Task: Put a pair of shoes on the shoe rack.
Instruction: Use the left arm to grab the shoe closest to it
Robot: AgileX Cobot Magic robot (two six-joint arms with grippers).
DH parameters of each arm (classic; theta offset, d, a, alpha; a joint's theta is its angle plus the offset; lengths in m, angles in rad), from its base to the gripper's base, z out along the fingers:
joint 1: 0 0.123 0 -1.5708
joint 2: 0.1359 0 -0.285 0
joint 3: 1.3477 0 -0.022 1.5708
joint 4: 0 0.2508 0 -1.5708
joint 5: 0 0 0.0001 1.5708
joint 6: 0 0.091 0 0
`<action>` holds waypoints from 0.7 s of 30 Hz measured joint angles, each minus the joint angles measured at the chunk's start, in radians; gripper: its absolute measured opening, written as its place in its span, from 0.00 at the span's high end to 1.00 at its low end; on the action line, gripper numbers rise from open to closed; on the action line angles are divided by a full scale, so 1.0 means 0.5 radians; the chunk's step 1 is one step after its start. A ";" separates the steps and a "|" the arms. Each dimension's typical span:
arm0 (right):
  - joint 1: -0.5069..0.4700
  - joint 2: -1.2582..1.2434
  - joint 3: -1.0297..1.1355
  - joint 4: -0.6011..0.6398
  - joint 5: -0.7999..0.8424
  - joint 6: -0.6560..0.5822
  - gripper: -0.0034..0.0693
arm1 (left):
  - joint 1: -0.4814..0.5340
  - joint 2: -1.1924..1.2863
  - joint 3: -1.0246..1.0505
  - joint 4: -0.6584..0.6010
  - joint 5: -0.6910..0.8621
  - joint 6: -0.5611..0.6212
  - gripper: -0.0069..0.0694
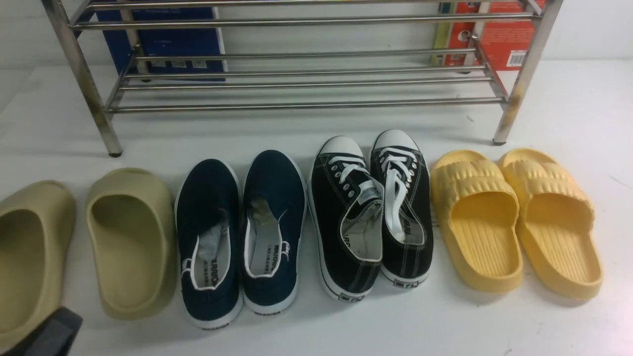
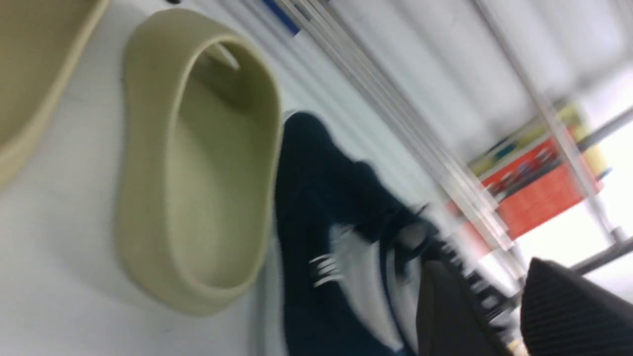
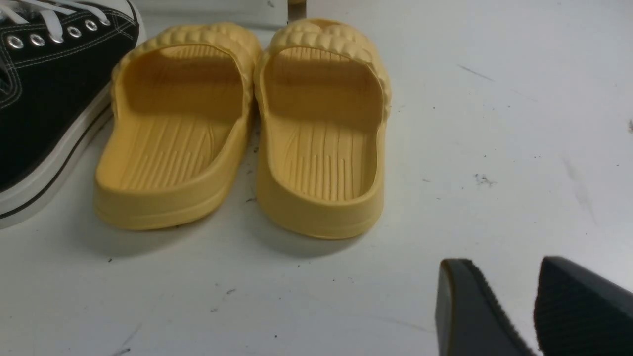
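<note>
As the blue shoes (image 1: 207, 198) stand on the desk (image 1: 568, 109) before the shoe rack (image 1: 306, 104), between beige slippers (image 1: 131, 237) and black sneakers (image 1: 346, 212), the reach is judged to be in hand, the jaws of the left gripper (image 2: 487, 277) and right gripper (image 3: 502, 267) being parted and empty, and a grasp of both shoes is needed next.

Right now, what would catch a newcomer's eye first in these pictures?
Four pairs of shoes sit in a row on the white table. From left to right they are olive slides, navy slip-ons, black lace-ups and bright yellow slides, all with their toes pointing away. Behind them stands a wide steel rack.
</note>
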 joint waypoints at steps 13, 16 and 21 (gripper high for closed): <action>0.000 0.000 0.000 0.000 0.000 0.000 0.62 | 0.000 0.490 -0.630 -0.074 0.597 0.231 0.93; 0.000 0.000 0.000 0.000 0.000 0.000 0.62 | 0.000 0.940 -0.997 0.125 1.056 0.355 0.93; 0.000 0.000 0.000 0.000 0.000 0.000 0.62 | 0.000 1.643 -1.374 0.356 1.387 0.497 0.93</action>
